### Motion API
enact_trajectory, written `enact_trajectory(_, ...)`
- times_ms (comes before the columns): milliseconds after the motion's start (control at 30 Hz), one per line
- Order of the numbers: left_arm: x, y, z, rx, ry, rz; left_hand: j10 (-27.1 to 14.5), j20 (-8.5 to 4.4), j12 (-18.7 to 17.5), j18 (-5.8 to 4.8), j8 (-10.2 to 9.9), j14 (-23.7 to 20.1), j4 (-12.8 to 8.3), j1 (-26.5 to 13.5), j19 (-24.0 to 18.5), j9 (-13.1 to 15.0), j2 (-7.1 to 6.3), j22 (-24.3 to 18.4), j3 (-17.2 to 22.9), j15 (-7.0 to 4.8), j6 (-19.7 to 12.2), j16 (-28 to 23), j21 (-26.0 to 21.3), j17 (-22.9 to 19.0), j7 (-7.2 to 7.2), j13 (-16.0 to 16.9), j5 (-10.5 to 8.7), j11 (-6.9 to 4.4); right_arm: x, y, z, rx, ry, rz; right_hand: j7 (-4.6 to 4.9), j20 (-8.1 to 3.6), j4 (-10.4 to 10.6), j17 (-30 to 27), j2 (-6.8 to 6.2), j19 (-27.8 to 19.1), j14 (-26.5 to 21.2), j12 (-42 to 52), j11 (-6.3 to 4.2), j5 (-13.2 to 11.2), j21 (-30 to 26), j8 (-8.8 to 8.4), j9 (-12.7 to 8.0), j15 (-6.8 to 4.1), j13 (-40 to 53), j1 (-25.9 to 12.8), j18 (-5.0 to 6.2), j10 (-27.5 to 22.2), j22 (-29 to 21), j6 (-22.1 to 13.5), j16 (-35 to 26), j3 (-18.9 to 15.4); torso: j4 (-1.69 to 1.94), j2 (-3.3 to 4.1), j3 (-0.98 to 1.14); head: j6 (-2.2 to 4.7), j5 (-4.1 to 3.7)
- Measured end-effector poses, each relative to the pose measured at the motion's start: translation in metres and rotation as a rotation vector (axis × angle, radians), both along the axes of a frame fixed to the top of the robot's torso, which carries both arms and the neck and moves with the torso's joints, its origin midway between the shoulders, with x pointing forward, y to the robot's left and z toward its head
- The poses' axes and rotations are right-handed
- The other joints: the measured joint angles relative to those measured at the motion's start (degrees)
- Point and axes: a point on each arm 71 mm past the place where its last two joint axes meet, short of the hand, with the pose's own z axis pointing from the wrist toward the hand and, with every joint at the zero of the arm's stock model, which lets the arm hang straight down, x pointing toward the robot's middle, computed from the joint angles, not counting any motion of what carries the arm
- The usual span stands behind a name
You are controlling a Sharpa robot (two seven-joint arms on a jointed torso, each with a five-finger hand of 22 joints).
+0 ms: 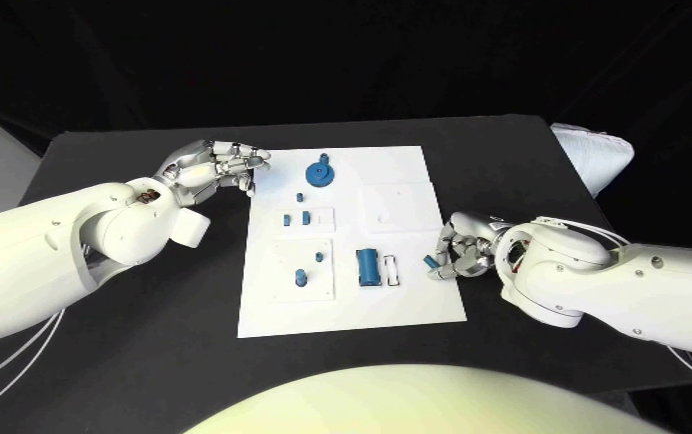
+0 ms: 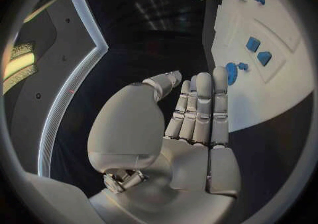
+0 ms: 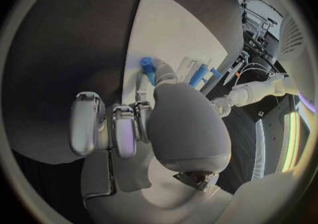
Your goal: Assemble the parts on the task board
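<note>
White task board (image 1: 404,169) in the middle of the black worktop (image 1: 130,154), right robot hand (image 1: 459,251) pinching a small blue part (image 1: 431,264) at the board's right edge, left robot hand (image 1: 216,166) empty with fingers straight, just beside the board's left edge, blue round part (image 1: 320,170) on the board near it.

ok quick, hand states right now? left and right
Left hand: open, fingers out straight, holding nothing, at the task board's left edge.
Right hand: pinching a small blue part at the board's right edge.
</note>
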Motion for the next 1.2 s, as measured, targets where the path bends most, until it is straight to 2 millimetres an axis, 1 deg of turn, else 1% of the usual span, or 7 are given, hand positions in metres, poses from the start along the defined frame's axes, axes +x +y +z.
enact_trajectory(233,0.0,0.001,0.0,0.003,0.005,0.001,0.0,0.0,0.0,0.0,0.0,0.0,0.0,0.0,0.0,0.0,0.0,0.0,0.0,0.0,0.0,0.0,0.0,-0.1,0.0,0.0,0.0,0.0,0.002,0.01,0.0,-0.033,-0.043,0.037,0.39,0.0,0.3,0.0,0.17,0.0,0.0,-0.3,0.0,1.0,-0.3,-1.46,1.3,0.0,0.0,0.3,0.0,0.0,0.0,-0.4,0.0,0.5,0.01,0.0,0.01,0.0,0.11)
enact_trajectory(433,-0.001,0.001,-0.001,0.006,0.008,-0.001,0.0,0.0,0.0,0.0,0.0,0.0,0.0,0.0,0.0,0.0,0.0,0.0,0.0,0.0,0.0,0.0,0.0,-0.1,0.0,0.0,0.0,0.0,0.001,0.016,0.001,-0.034,-0.056,0.056,0.57,0.0,0.9,0.0,-1.11,0.0,0.0,-0.3,0.42,10.6,-0.3,-3.0,0.4,0.01,0.0,2.0,0.0,0.0,0.0,-0.7,0.0,4.0,0.0,-0.03,0.01,0.0,0.22)
enact_trajectory(633,-0.001,0.001,-0.001,0.007,0.011,-0.002,0.0,0.0,0.0,0.0,0.0,0.0,0.0,0.0,0.0,0.0,0.0,0.0,0.0,0.0,0.0,0.0,0.0,-0.1,0.0,0.0,0.0,0.0,-0.002,0.018,0.0,-0.021,-0.054,0.056,0.51,0.0,7.0,0.0,-2.62,0.0,0.0,-0.3,0.44,9.0,0.2,-3.48,4.0,0.01,0.0,4.0,0.0,0.0,0.0,0.4,0.0,12.8,-0.02,-0.03,0.01,0.0,0.27)
enact_trajectory(833,-0.001,0.001,-0.001,0.009,0.012,-0.002,0.0,0.0,0.0,0.0,0.0,0.0,0.0,0.0,0.0,0.0,0.0,0.0,0.0,0.0,0.0,0.0,0.0,0.0,0.0,0.0,0.0,0.0,-0.004,0.015,0.0,0.019,-0.036,0.017,0.55,0.0,6.2,0.0,-5.55,0.0,0.0,0.1,0.44,8.7,1.4,-2.07,4.2,0.01,0.0,0.9,0.0,0.0,0.0,0.3,0.0,21.8,-0.03,-0.03,0.01,0.0,0.37)
enact_trajectory(900,-0.001,0.001,-0.001,0.009,0.013,-0.003,0.0,0.0,0.0,0.0,0.0,0.0,0.0,0.0,0.0,0.0,0.0,0.0,0.0,0.0,0.0,0.0,0.0,0.0,0.0,0.0,0.0,0.0,-0.004,0.013,0.001,0.036,-0.027,-0.001,0.6,0.0,6.0,0.0,-5.51,0.0,0.0,0.4,0.44,8.7,1.5,-1.44,0.3,0.01,0.0,0.0,0.0,0.0,0.0,0.2,0.0,22.1,-0.04,-0.03,0.01,0.0,0.37)
enact_trajectory(1000,-0.001,0.001,-0.001,0.01,0.014,-0.003,0.0,0.0,0.0,0.0,0.0,0.0,0.0,0.0,0.0,0.0,0.0,0.0,0.0,0.0,0.0,0.0,0.0,0.0,0.0,0.0,0.0,0.0,-0.005,0.011,0.002,0.068,-0.007,-0.033,0.41,0.0,4.1,0.0,-5.49,0.0,0.0,0.4,0.44,8.7,1.9,-1.0,-11.5,0.01,0.0,-1.7,0.0,0.0,0.0,0.0,0.2,24.4,-0.05,-0.03,0.01,0.0,0.38)
enact_trajectory(1200,-0.001,0.001,-0.001,0.011,0.015,-0.004,0.0,0.0,0.0,0.0,0.0,0.0,0.0,0.0,0.0,0.0,0.0,0.0,0.0,0.0,0.0,0.0,0.0,0.0,0.0,0.0,0.0,0.0,-0.006,0.008,0.006,0.12,0.034,-0.087,0.38,0.0,-0.9,0.0,-5.74,0.0,0.0,0.6,0.44,7.7,2.0,-1.22,-14.1,0.02,0.0,-4.3,0.0,0.0,0.0,-0.4,0.2,29.5,-0.05,-0.03,-0.01,0.0,0.47)
